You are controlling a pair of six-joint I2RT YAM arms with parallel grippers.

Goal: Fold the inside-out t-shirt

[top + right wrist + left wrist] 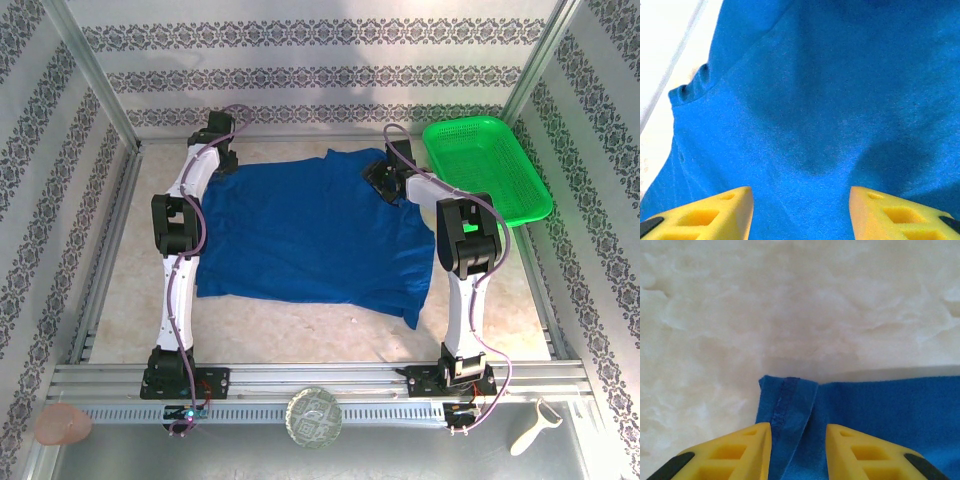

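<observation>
The inside-out t-shirt lies spread across the middle of the surface, mostly flat, with one corner hanging down toward the lower right of the top view. The green basket sits apart from it at the upper right.

Both arms reach to the shirt's far edge, one at each end of it, which suits lifting that edge evenly and carrying it over for a fold.

At the upper left of the top view, the left gripper is at the cloth's far corner. In its wrist view, the left gripper has its yellow fingers partly open, one on each side of a stitched hem strip that bunches into a small ridge where the blue cloth meets the bare surface. The cloth lies between the jaws, but a gap shows, so it does not look pinched yet.

The right gripper rests over the upper right of the shirt. Its wrist view shows the right gripper spread wide above smooth blue fabric, holding nothing. A hemmed edge curls at the upper left of that view.

My judgement: this is the grasping step, and the fold is not yet begun.
</observation>
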